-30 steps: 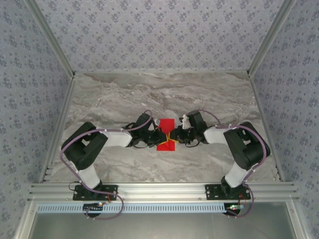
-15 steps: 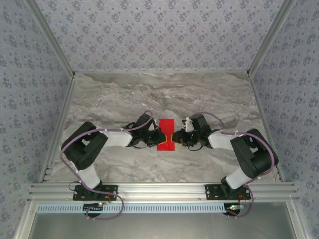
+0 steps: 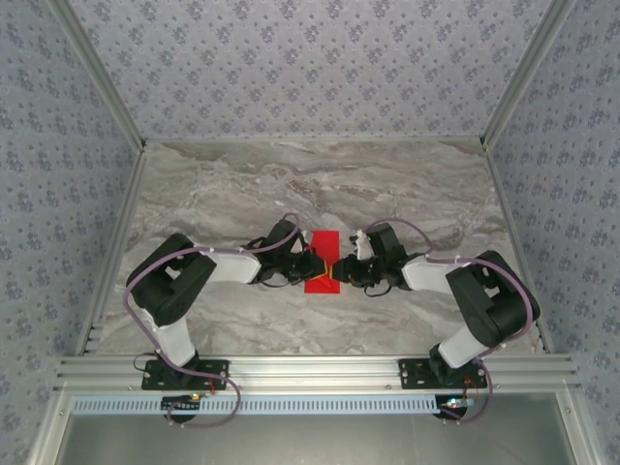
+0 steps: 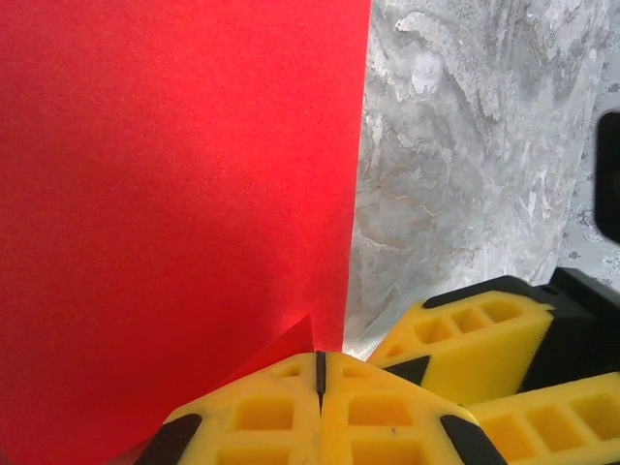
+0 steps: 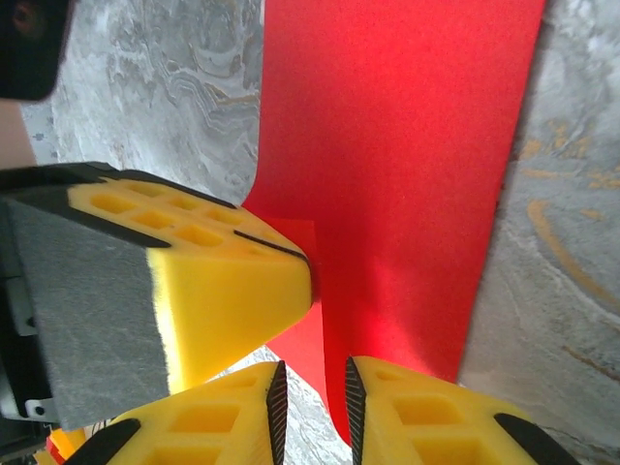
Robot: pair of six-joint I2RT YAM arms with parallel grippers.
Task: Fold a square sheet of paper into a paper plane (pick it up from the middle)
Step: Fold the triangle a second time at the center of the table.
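Observation:
The square sheet of paper (image 3: 323,260) is a folded bright red strip on the marble at mid-table, between both grippers. My left gripper (image 3: 310,264) is at its left edge. In the left wrist view the jaws (image 4: 320,373) are shut, and a red paper (image 4: 174,194) corner sticks out between them. My right gripper (image 3: 339,269) sits at the strip's right side. In the right wrist view its fingers (image 5: 310,397) stand slightly apart, with the curled edge of the paper (image 5: 407,174) reaching into the gap. The left gripper's yellow finger (image 5: 223,291) presses the paper just beside it.
The grey marble table (image 3: 320,184) stretches behind the arms, bounded by patterned walls and aluminium rails (image 3: 320,368) at the near edge. Both arms' fingertips crowd together at the paper.
The right gripper drew back to the right, then came in again to the paper's edge. The paper now looks narrower. The left gripper has held its place.

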